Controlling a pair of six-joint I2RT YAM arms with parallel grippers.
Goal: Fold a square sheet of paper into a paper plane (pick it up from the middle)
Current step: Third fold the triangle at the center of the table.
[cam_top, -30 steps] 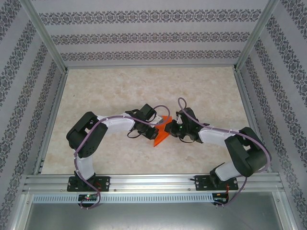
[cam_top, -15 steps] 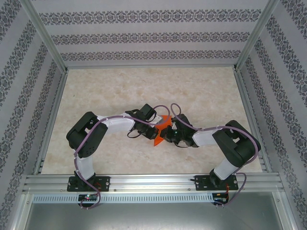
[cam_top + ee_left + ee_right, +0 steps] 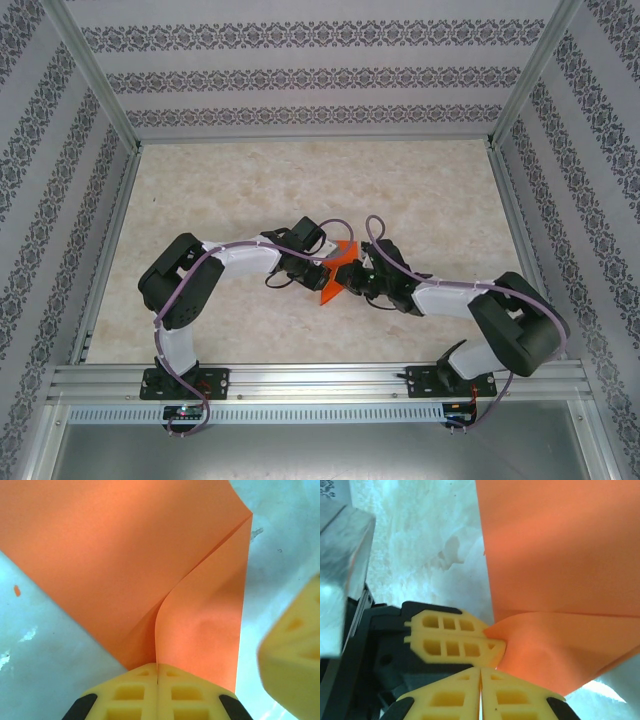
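The square sheet of paper [image 3: 333, 282] is bright orange and folded, held just above the table's middle. In the left wrist view the paper [image 3: 125, 555] shows a long crease, with one flap curving up. My left gripper [image 3: 158, 670] is shut on the paper's edge at that crease, and the same pinch [image 3: 496, 639] appears in the right wrist view. There the paper [image 3: 560, 545] spreads to the right. My right gripper [image 3: 480, 672] is shut, its tips beside the paper's lower corner with nothing visible between them. From above, the left gripper [image 3: 320, 268] and right gripper [image 3: 351, 282] meet at the paper.
The marbled tabletop [image 3: 250, 190] stretches open behind and to both sides of the arms. Patterned walls and aluminium posts [image 3: 100, 80] close it in. A metal rail [image 3: 320, 380] runs along the near edge by the arm bases.
The right gripper has moved left, up against the paper, and the right arm's elbow has swung out to the right and lower. The left arm and the paper have stayed put.
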